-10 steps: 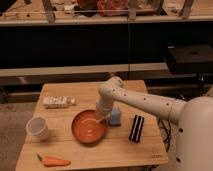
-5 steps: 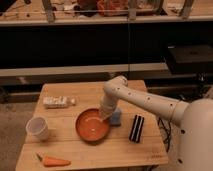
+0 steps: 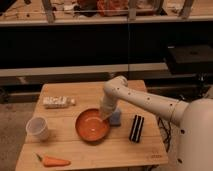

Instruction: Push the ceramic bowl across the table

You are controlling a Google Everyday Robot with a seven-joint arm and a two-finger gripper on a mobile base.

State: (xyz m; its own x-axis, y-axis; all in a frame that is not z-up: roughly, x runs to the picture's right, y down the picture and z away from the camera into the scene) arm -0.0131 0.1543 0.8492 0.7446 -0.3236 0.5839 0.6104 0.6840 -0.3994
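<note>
The orange-terracotta ceramic bowl (image 3: 92,125) sits upright near the middle of the light wooden table (image 3: 125,150). My gripper (image 3: 104,114) points down at the bowl's far right rim, on or just inside it. The white arm reaches in from the right. The gripper's tip is partly hidden against the bowl.
A blue sponge (image 3: 116,119) lies right behind the bowl's right edge, beside the gripper. A black ribbed object (image 3: 136,128) stands further right. A white cup (image 3: 38,128) is on the left, a carrot (image 3: 52,161) at the front left, and a white packet (image 3: 57,102) at the back left.
The bowl has shifted a little to the right and away, with the gripper moving the same way at its rim. Little has moved in the last half second.
</note>
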